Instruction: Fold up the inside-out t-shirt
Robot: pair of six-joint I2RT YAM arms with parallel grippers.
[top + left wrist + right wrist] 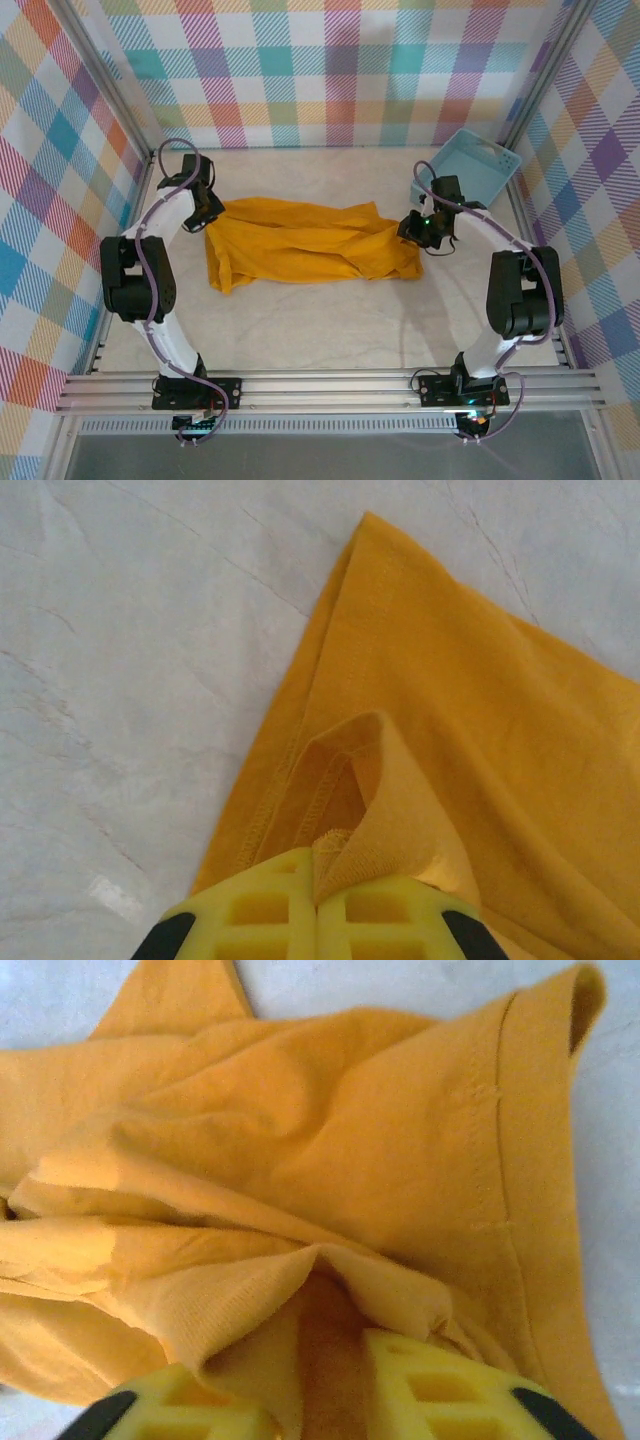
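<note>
Top external shows the inside-out t-shirt [310,245] bunched, so we judge folding barely begun; left gripper [318,880] jaws clamp its hem, right gripper [315,1375] jaws stand apart.

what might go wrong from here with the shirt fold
The left gripper pinches only a thin hem edge of the t-shirt, so it may slip out when pulled. The right gripper has jaws apart amid bunched folds; it may catch extra layers or drag the cloth askew.
</note>
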